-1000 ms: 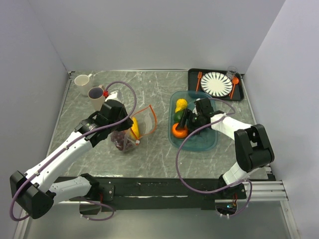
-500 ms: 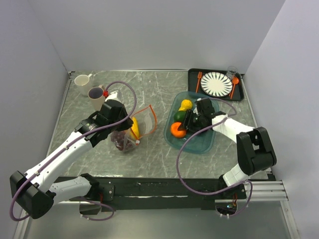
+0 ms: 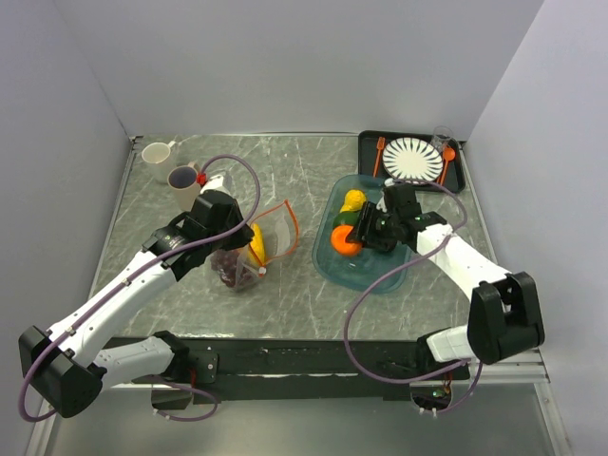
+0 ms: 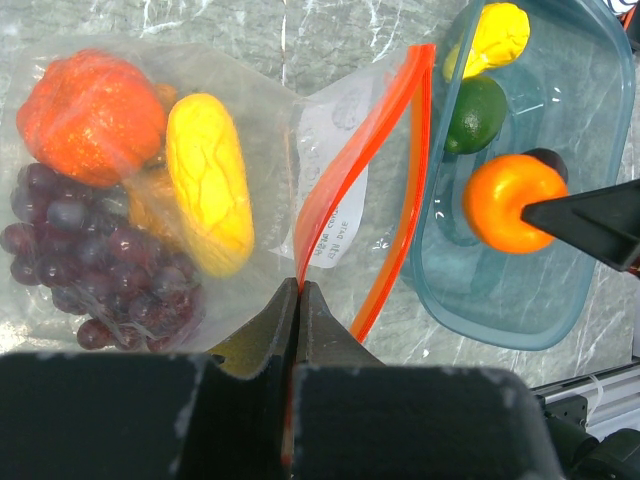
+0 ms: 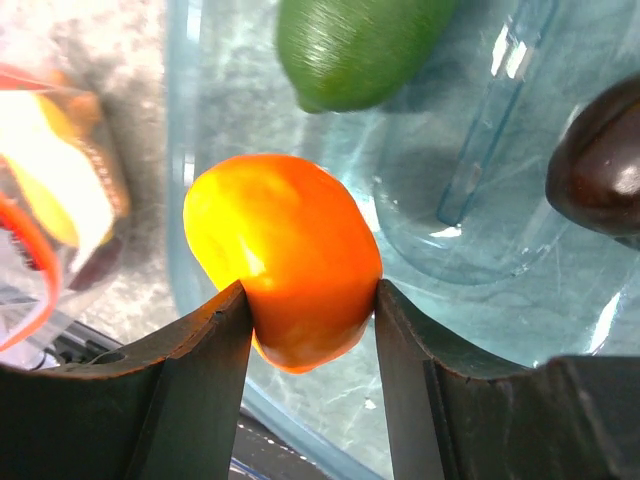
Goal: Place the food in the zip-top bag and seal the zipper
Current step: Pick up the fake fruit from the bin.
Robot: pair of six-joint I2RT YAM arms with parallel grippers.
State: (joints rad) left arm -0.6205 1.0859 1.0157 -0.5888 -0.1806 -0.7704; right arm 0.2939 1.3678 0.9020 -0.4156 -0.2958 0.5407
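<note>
The clear zip-top bag (image 4: 330, 110) lies left of centre with grapes (image 4: 100, 260), a yellow piece (image 4: 210, 190) and a red-orange piece (image 4: 90, 100) inside. Its mouth gapes toward the tray. My left gripper (image 4: 300, 287) is shut on the left side of the orange-red zipper (image 4: 375, 160). My right gripper (image 5: 310, 300) is shut on an orange fruit (image 5: 285, 265), held over the left part of the teal tray (image 3: 380, 275). A green fruit (image 5: 355, 45), a dark fruit (image 5: 600, 160) and a yellow fruit (image 3: 353, 199) remain in the tray.
Two mugs (image 3: 182, 185) (image 3: 157, 152) stand at the back left. A black tray (image 3: 369, 142) at the back right holds a striped plate (image 3: 411, 160), an orange fork (image 3: 379, 155), a spoon (image 3: 446, 161) and a clear glass (image 3: 442, 138).
My right gripper's jaws closed on the orange fruit, and that arm's elbow swung out to the right. The teal tray turned a little. The left arm and the bag stayed put.
</note>
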